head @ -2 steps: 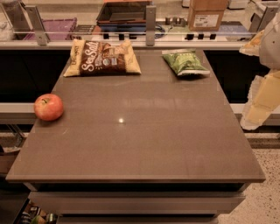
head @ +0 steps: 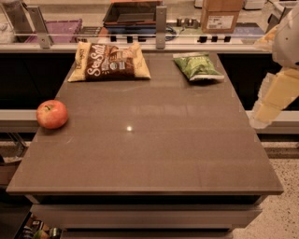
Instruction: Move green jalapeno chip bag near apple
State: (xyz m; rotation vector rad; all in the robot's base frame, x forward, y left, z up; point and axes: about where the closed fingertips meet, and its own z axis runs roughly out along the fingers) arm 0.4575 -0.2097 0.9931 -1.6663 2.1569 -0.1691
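Observation:
The green jalapeno chip bag (head: pixel 197 66) lies flat at the far right of the brown table (head: pixel 149 154). The red apple (head: pixel 52 114) stands at the table's left edge, far from the bag. My gripper (head: pixel 267 111) is at the pale end of the arm, off the table's right edge. It is level with the table's middle, to the right of the bag and nearer to the camera. It holds nothing that I can see.
A larger tan-and-brown "Sea Salt" chip bag (head: pixel 110 61) lies at the far left of the table. Behind the table runs a counter with a cardboard box (head: pixel 222 15), a dark tray (head: pixel 131 13) and metal posts (head: pixel 161 25).

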